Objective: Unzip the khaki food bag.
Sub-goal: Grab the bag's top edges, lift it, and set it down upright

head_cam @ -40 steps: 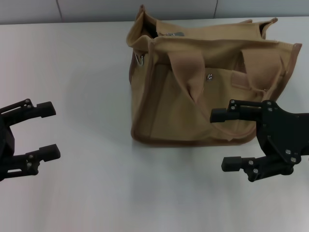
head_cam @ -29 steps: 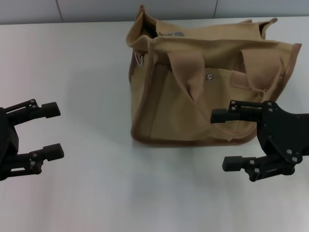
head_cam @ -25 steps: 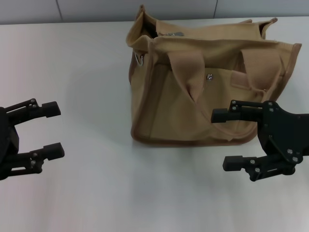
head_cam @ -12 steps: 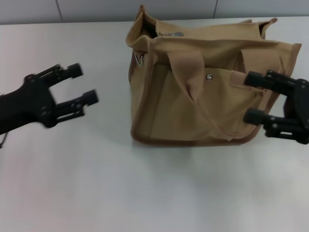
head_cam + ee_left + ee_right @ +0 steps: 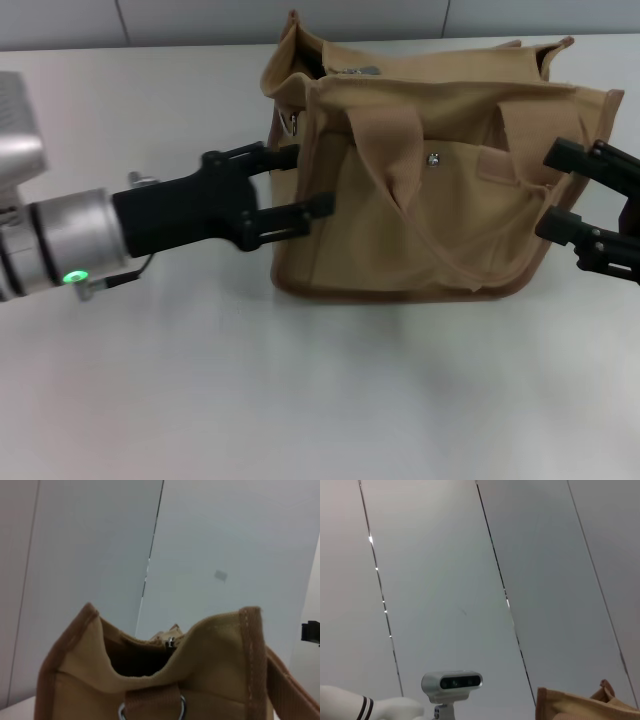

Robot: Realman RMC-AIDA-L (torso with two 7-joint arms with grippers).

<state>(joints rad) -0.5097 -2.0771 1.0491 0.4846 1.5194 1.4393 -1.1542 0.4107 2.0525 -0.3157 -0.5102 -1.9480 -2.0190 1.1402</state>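
Note:
The khaki food bag (image 5: 420,190) stands upright at the back middle of the white table (image 5: 300,400); it is tan canvas with brown trim, two wide strap handles and a small metal snap (image 5: 434,158). Its top gapes at the left end, where a metal zipper pull (image 5: 362,70) lies. My left gripper (image 5: 300,182) is open, its fingertips against the bag's left end by a metal ring (image 5: 292,121). The left wrist view shows that end (image 5: 165,680) up close, with the zipper pull (image 5: 171,641). My right gripper (image 5: 560,190) is open at the bag's right end.
A grey panelled wall (image 5: 200,20) runs behind the table. The right wrist view shows wall panels (image 5: 445,580), a corner of the bag (image 5: 580,705) and a white camera head (image 5: 452,681).
My left gripper has swept right from the table's left side until its fingertips touch the bag's left end. My right gripper has moved to the bag's right end.

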